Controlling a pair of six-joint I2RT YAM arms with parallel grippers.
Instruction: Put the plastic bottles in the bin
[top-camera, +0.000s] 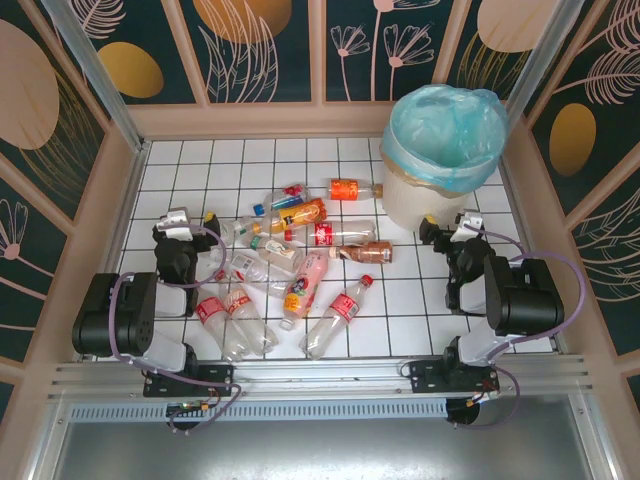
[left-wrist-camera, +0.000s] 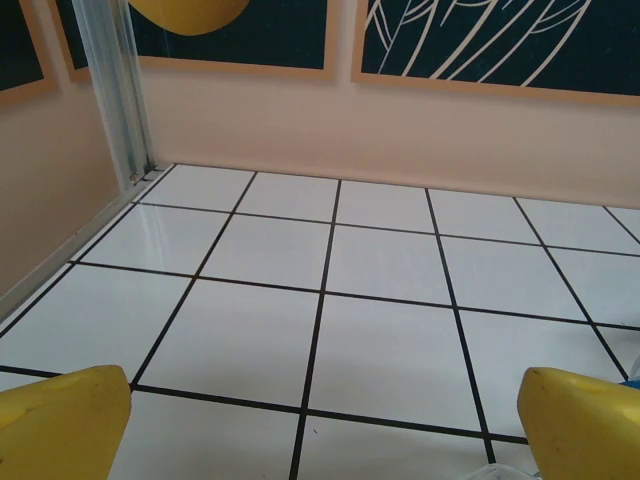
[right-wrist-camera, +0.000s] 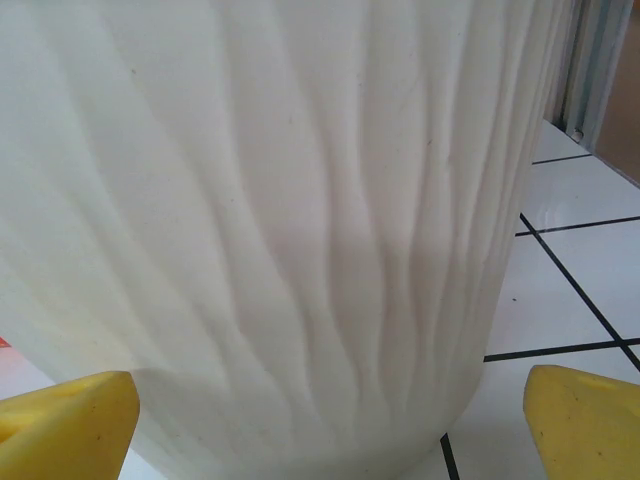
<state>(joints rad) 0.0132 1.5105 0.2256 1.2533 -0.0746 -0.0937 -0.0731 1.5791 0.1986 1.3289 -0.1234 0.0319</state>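
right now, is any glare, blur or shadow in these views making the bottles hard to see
top external: even light, sharp, but the clear plastic bottles wash out against the white table; left wrist: glossy sheen on the table near the wall, left fingertips slightly soft; right wrist: the bin very close, gently shaded ripples, no glare
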